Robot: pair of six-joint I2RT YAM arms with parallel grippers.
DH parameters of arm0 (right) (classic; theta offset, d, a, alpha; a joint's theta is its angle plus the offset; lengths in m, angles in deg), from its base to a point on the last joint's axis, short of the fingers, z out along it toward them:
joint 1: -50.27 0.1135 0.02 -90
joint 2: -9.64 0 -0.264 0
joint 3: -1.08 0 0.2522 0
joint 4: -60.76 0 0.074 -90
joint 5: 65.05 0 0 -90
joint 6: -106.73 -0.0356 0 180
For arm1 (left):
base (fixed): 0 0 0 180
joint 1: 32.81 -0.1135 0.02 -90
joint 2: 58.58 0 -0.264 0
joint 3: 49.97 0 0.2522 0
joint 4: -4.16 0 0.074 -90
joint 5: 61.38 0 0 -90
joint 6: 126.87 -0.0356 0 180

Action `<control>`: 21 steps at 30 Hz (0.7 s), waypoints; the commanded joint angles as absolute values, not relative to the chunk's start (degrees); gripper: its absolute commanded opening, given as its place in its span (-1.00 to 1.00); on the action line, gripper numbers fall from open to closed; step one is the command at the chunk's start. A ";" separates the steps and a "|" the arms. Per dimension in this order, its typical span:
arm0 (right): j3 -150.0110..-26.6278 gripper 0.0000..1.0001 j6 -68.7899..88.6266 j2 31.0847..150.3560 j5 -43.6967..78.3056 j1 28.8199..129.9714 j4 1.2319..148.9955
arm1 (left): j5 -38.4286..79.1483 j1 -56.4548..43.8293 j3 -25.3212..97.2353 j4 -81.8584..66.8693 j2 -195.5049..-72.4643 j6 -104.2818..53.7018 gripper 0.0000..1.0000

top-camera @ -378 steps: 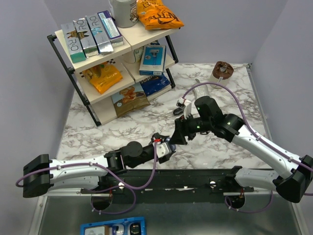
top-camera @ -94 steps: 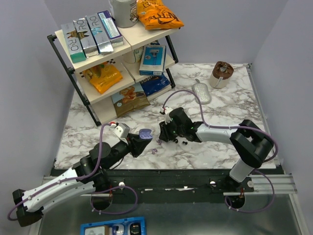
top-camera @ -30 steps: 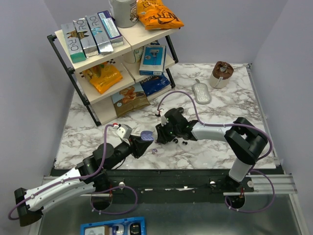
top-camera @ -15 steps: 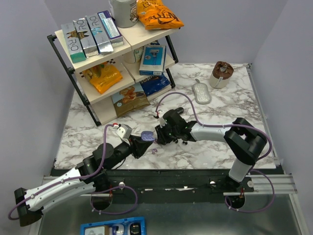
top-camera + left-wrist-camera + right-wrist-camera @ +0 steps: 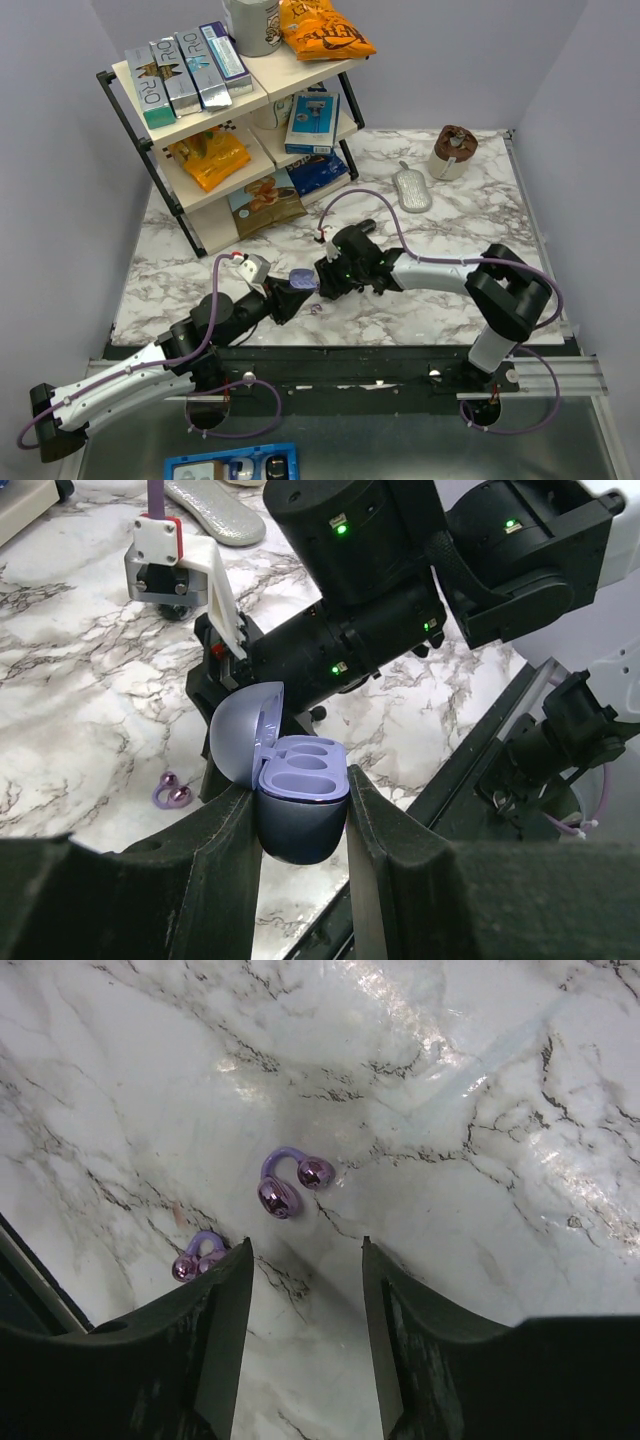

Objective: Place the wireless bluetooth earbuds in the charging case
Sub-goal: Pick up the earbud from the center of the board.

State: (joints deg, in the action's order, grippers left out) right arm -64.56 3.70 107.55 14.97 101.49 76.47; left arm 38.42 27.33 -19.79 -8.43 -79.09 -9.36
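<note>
From above, the two arms meet nose to nose near the front of the desk (image 5: 460, 215). Only one purple earbud (image 5: 316, 308) shows there, a speck on the marble just below where they meet.

The right wrist camera tells more. Two earbuds lie on the marble: the upper earbud (image 5: 290, 1182) just beyond the gap of the right claw (image 5: 305, 1250), and the lower earbud (image 5: 198, 1257) off to the left, close by the tip of that claw's left finger (image 5: 215, 1340). The right claw stands spread apart, gripping nothing and touching neither bud.

The left wrist camera gives what neither other view does. The left claw (image 5: 300, 792) is clamped on the charging case (image 5: 298, 830), holding it upright with its lid (image 5: 243, 748) swung back and three oval wells in the lilac insert facing up. The right arm's black body (image 5: 370, 630) sits close behind the case.

The lower earbud lies near the dark strip at the desk's front edge (image 5: 20, 1280). Bare marble stretches right and back toward a grey oblong pad (image 5: 411, 190) and a cup (image 5: 453, 150), while a shelf rack (image 5: 215, 118) crowds the far left.

I count one case, two earbuds and two claws.
</note>
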 commanded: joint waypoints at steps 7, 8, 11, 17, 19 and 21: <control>-67.62 0.07 1.79 106.49 13.10 101.86 78.13 | 40.48 27.57 -20.57 -9.07 -75.37 -8.31 -1.00; -67.79 0.07 1.27 106.58 12.47 101.86 77.16 | 40.75 27.57 -20.65 -9.24 -75.02 -8.13 -1.00; -68.93 0.07 0.21 107.46 10.27 101.86 76.19 | 41.54 27.57 -20.92 -9.51 -74.14 -7.87 -1.00; -72.45 0.07 -0.32 111.14 7.20 101.86 76.19 | 41.45 27.66 -20.83 -9.34 -73.52 -8.04 -1.00; -73.06 0.07 -0.41 112.03 6.49 101.86 76.10 | 41.19 27.66 -20.74 -9.33 -73.61 -8.22 -1.00; -73.59 0.07 -0.49 113.35 6.31 101.86 76.28 | 41.01 27.57 -20.66 -9.42 -73.61 -8.04 -1.00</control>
State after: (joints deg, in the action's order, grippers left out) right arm -71.93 0.24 110.35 9.09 101.60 76.69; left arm 40.24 27.33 -20.29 -9.19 -74.11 -8.40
